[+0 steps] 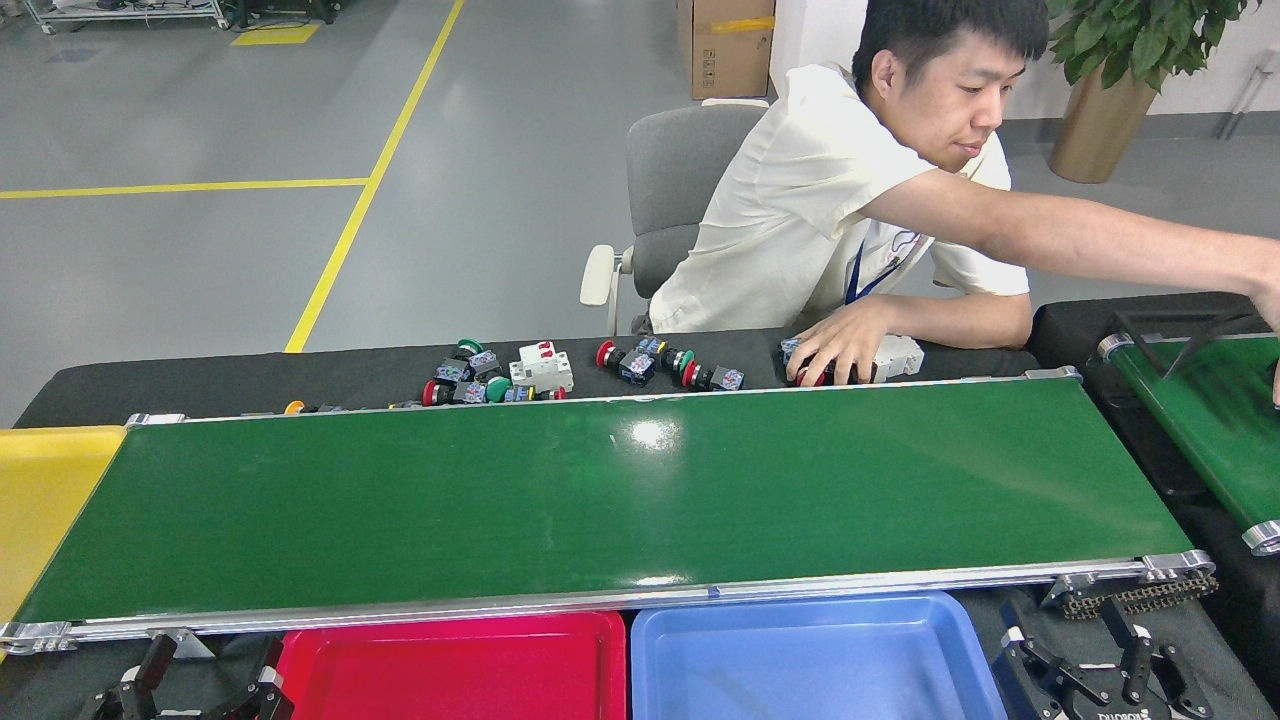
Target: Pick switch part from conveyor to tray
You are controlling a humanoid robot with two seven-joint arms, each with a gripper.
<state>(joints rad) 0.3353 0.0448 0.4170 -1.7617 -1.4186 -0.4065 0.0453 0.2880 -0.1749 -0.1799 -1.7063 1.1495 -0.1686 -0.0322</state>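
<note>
Left claw (190, 690) low at the near edge, fingers spread, empty; right claw (1100, 675) likewise spread and empty beside the blue tray (815, 655). Red tray (455, 665) sits between the claws, touching the blue. Conveyor (610, 495) beyond, belt bare. Switch parts (500, 375) lie clustered on the black worktop (200, 380) behind the far rail; a person's hand (840, 350) rests on some.

Grey floor (200, 250) with yellow lines (370, 190), grey chair (680, 170), cardboard box (725, 45), potted plant (1120, 70), perhaps white wall (1215, 70)
</note>
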